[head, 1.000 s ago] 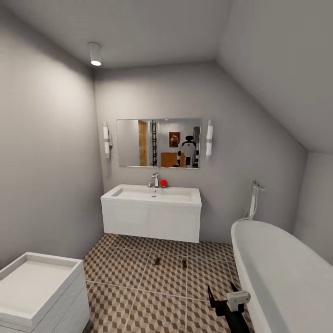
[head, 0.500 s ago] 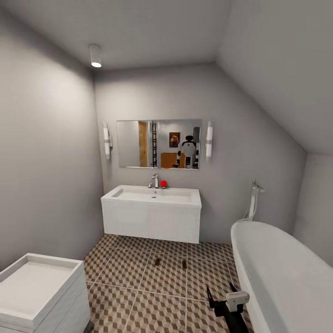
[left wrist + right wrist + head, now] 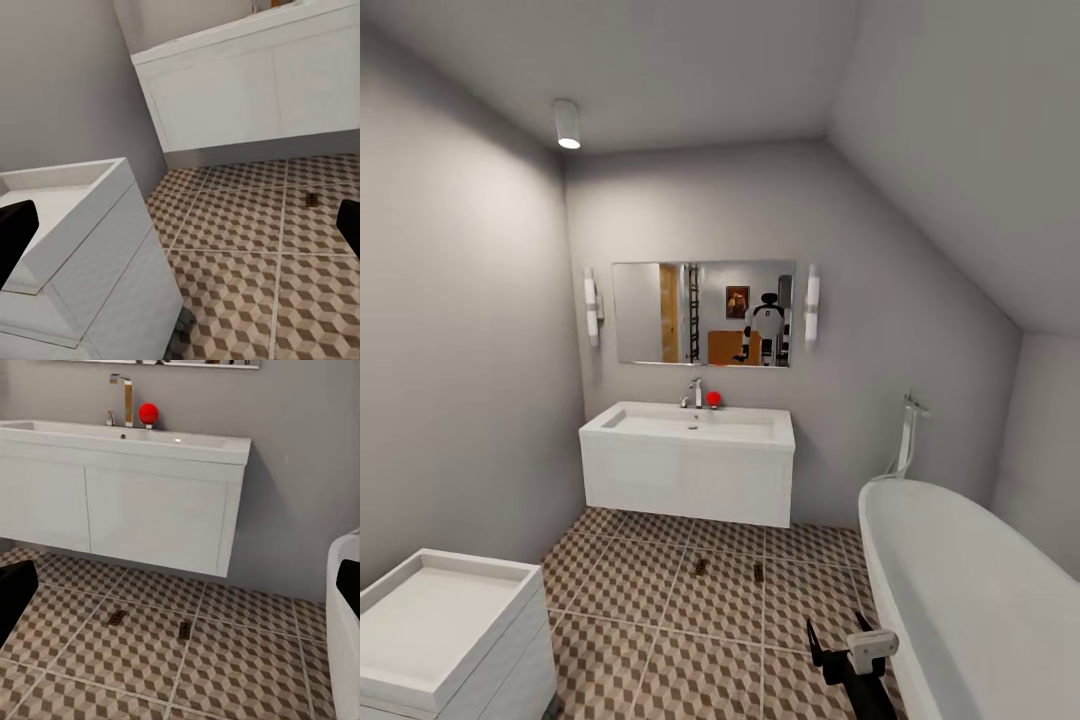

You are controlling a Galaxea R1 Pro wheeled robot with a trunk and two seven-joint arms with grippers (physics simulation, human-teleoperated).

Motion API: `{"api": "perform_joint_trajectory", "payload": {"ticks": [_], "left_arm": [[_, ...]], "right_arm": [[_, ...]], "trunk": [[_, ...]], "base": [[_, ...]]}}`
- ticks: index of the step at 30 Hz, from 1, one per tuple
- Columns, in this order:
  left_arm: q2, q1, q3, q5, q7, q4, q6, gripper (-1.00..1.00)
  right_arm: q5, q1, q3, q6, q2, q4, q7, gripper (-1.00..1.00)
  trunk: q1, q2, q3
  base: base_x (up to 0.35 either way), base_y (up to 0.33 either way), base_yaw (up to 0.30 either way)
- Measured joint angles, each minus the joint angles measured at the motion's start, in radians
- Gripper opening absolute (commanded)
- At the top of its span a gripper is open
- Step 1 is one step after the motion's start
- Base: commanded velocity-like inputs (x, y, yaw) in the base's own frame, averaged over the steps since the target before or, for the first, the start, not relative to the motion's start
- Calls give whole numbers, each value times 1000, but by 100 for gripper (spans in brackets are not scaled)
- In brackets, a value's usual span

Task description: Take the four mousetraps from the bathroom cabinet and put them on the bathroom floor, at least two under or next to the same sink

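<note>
Bathroom scene, read left to right. A low white cabinet unit (image 3: 445, 620) is standing at the left wall, with the bathroom floor (image 3: 660, 600) of brown-and-beige cube-patterned tiles spreading beside it. A wall-hung white sink (image 3: 688, 460) with a faucet (image 3: 695, 390) and a red ball (image 3: 713, 397) is sitting under a mirror (image 3: 703, 313) on the far wall. Two mousetraps are lying on the tiles in front of the sink, near each other but apart: one (image 3: 701, 566) to the left, one (image 3: 758, 571) to the right. A white bathtub (image 3: 970, 600) is lining the right wall. The right end effector (image 3: 838, 645) is hovering low beside the tub rim, its fingers spread open and holding nothing. The left end effector's dark fingertips (image 3: 15, 232) are showing wide apart in its wrist view, also empty. Open tiled floor is lying between cabinet unit and tub.
</note>
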Motion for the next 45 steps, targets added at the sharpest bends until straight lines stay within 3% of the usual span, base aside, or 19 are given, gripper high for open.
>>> {"api": "perform_joint_trajectory", "payload": {"ticks": [19,45], "left_arm": [[-3,0,0,0,0,0,0,100],[-5,0,0,0,0,0,0,100]], "right_arm": [[0,0,0,0,0,0,-1,100],[0,0,1,0,1,0,-1,100]], "trunk": [[-73,133,60],[-73,134,60]], "base": [[0,0,0],[0,0,0]]}}
